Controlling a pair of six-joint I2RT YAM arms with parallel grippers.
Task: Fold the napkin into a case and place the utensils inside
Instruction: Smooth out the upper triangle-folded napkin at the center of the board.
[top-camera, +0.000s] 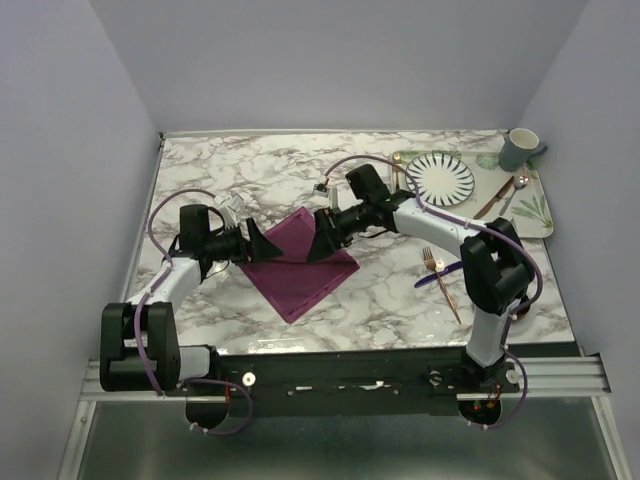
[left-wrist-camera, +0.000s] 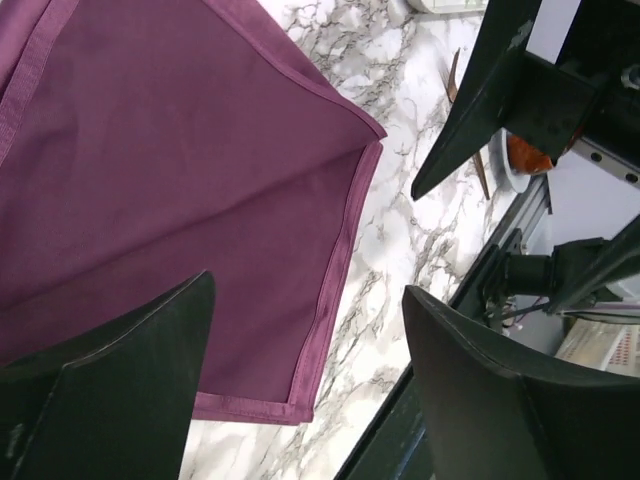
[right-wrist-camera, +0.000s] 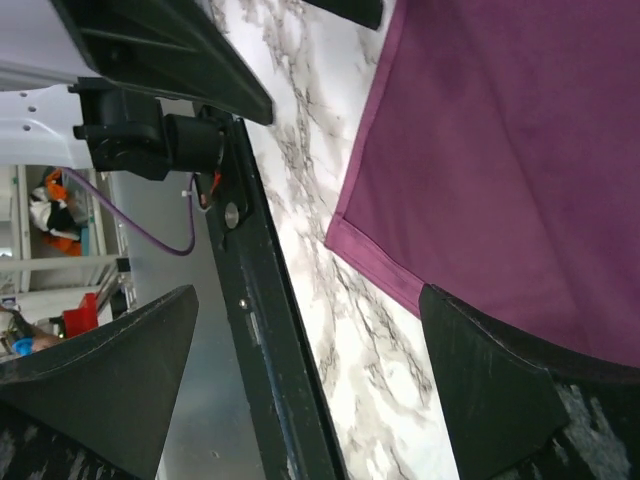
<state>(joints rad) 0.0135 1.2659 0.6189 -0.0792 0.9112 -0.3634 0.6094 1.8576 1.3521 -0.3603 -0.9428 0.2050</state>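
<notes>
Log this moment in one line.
napkin folded, flat | left fingers open above napkin | right fingers open above napkin | fork, knife on table, untouched

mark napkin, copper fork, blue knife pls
napkin (top-camera: 300, 265): top external view, centre of the cloth.
copper fork (top-camera: 452, 303): top external view, lower handle.
blue knife (top-camera: 424, 282): top external view, left end.

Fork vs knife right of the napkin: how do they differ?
Colour: the fork is copper, the knife dark blue. Pose: the fork runs near-to-far, tines at the far end; the knife lies more left-to-right, crossing it. Both are slim, similar in length, and lie on the table outside the napkin.
</notes>
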